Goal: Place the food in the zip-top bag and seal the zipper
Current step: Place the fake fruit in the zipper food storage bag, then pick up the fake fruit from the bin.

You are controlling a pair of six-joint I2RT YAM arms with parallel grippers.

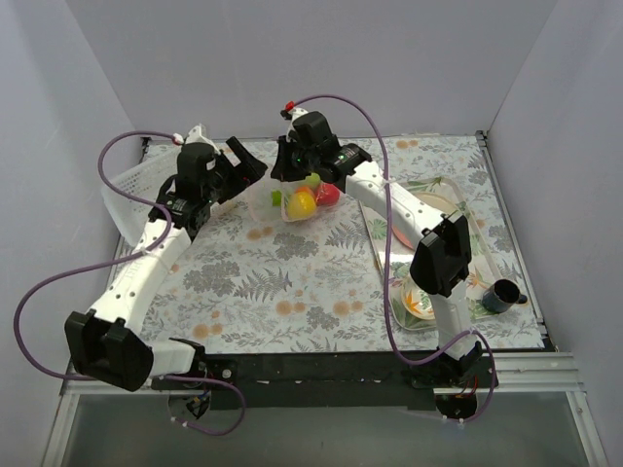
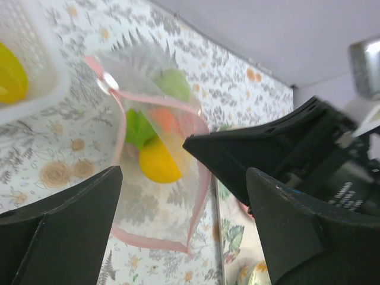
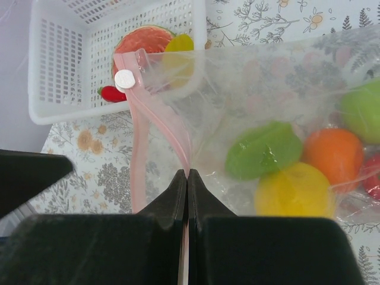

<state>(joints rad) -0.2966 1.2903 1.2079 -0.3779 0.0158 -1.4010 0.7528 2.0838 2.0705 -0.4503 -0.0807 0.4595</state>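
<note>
The zip-top bag (image 1: 292,206) lies at the back middle of the table, holding a yellow lemon (image 3: 295,191), a green apple, a green pepper, an orange (image 3: 335,155) and a red fruit (image 3: 373,178). My right gripper (image 3: 187,173) is shut on the pink zipper (image 3: 172,138); a second run of the strip hangs apart to its left, so the mouth gapes there. In the top view the right gripper (image 1: 288,177) is at the bag's back-left edge. My left gripper (image 2: 184,175) is open and empty, above the bag (image 2: 160,178), just left of it in the top view (image 1: 249,167).
A white slotted basket (image 3: 59,89) stands at the far left (image 1: 131,190), with a watermelon slice (image 3: 142,40) and other toy fruit in it. A tray (image 1: 458,219) with patterned plates, a bowl (image 1: 421,304) and a dark cup (image 1: 501,295) sit on the right.
</note>
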